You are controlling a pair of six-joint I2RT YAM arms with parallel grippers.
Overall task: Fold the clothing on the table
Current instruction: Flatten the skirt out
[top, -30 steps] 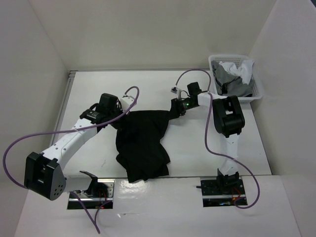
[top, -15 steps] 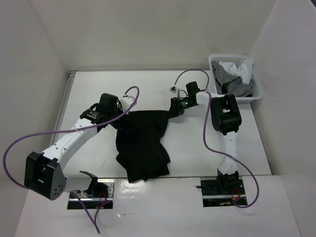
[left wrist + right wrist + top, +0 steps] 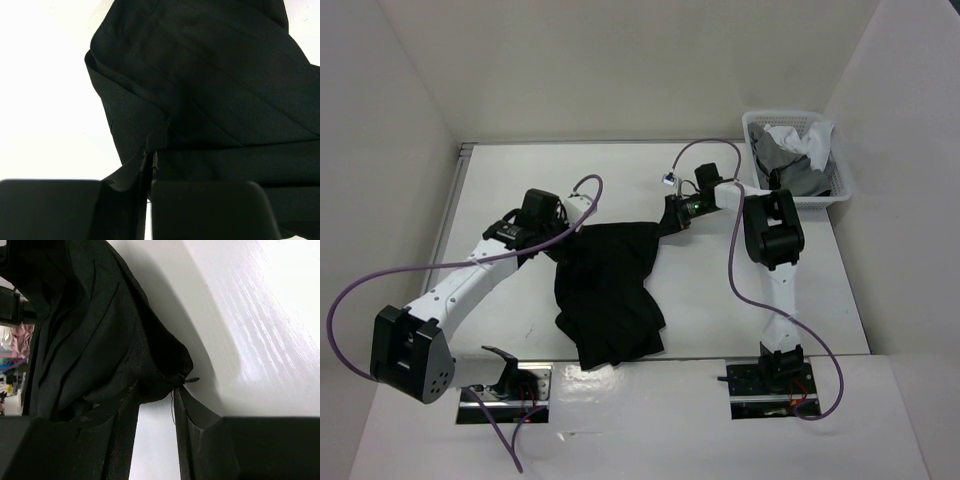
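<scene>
Reaching forward over the table (image 3: 510, 180), the left arm is lying low with the left gripper (image 3: 556, 238) pressed together on the far left corner of the black skirt (image 3: 610, 290), which is lying crumpled mid-table. The right arm is angling inward, the right gripper (image 3: 672, 222) at the skirt's far right corner with fingers (image 3: 197, 415) slightly apart around the cloth; whether it is gripping I cannot tell. A white basket (image 3: 844, 186) at the far right is holding grey and white garments (image 3: 795, 150).
</scene>
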